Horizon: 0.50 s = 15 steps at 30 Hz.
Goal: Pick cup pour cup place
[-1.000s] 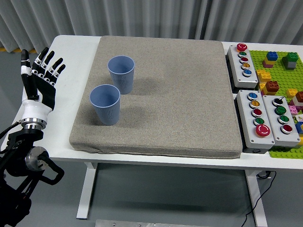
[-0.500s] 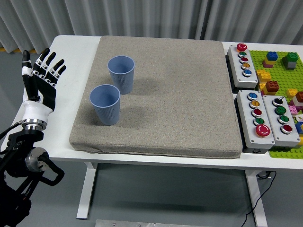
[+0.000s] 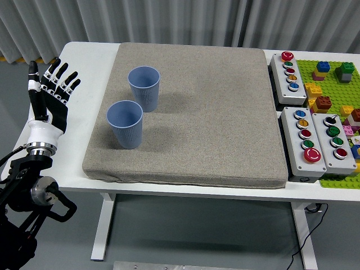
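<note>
Two blue ribbed cups stand upright on a grey mat (image 3: 214, 112). The far cup (image 3: 144, 88) is at the mat's left, and the near cup (image 3: 125, 124) stands just in front of it and slightly to its left. Both look empty. My left hand (image 3: 50, 90) is raised over the table's left edge, left of the mat, with its fingers spread and holding nothing. It is well apart from both cups. My right arm does not show.
Three grey button boxes (image 3: 288, 70) (image 3: 302, 135) (image 3: 334, 142) stand right of the mat. A green baseplate (image 3: 332, 84) with coloured bricks lies at the far right. A grey curtain hangs behind the white table (image 3: 90, 62).
My left hand has drifted slightly to the right, toward the mat. The cups have not moved.
</note>
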Each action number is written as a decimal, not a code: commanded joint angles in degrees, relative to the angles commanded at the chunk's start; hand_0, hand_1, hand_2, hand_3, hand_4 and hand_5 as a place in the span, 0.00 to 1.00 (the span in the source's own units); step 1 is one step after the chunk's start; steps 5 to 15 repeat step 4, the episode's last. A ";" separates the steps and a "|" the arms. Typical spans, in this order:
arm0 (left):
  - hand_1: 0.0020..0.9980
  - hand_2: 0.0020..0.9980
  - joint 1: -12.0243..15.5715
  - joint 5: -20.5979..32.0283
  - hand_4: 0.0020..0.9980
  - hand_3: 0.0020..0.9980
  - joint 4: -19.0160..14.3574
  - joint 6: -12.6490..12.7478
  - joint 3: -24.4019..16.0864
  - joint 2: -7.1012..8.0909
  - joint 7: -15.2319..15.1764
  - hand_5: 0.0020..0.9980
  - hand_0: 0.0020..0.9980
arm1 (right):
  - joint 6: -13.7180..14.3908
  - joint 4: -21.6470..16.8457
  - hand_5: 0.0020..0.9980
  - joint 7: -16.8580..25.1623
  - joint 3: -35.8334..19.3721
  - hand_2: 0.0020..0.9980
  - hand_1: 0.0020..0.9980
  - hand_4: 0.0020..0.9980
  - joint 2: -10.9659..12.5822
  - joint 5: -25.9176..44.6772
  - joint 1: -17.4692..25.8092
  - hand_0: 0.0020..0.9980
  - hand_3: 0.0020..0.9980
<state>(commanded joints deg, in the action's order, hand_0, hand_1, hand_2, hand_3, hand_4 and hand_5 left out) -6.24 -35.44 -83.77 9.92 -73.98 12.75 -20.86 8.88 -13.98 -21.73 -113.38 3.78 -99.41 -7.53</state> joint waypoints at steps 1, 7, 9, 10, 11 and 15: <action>0.77 0.89 0.01 -0.03 0.85 0.85 -0.03 0.00 -0.02 -0.01 0.01 1.00 0.78 | -0.01 0.00 0.00 -0.01 -0.01 0.51 0.60 0.00 0.00 -0.04 0.00 0.64 0.58; 0.77 0.89 0.14 -0.33 0.85 0.85 -0.56 0.08 -0.59 0.07 0.00 1.00 0.78 | 0.02 0.01 0.00 -0.02 -0.04 0.51 0.60 0.00 -0.03 0.01 -0.04 0.64 0.58; 0.77 0.89 0.14 -0.33 0.85 0.85 -0.56 0.08 -0.59 0.07 0.00 1.00 0.78 | 0.02 0.01 0.00 -0.02 -0.04 0.51 0.60 0.00 -0.03 0.01 -0.04 0.64 0.58; 0.77 0.89 0.14 -0.33 0.85 0.85 -0.56 0.08 -0.59 0.07 0.00 1.00 0.78 | 0.02 0.01 0.00 -0.02 -0.04 0.51 0.60 0.00 -0.03 0.01 -0.04 0.64 0.58; 0.77 0.89 0.14 -0.33 0.85 0.85 -0.56 0.08 -0.59 0.07 0.00 1.00 0.78 | 0.02 0.01 0.00 -0.02 -0.04 0.51 0.60 0.00 -0.03 0.01 -0.04 0.64 0.58; 0.77 0.89 0.14 -0.33 0.85 0.85 -0.56 0.08 -0.59 0.07 0.00 1.00 0.78 | 0.02 0.01 0.00 -0.02 -0.04 0.51 0.60 0.00 -0.03 0.01 -0.04 0.64 0.58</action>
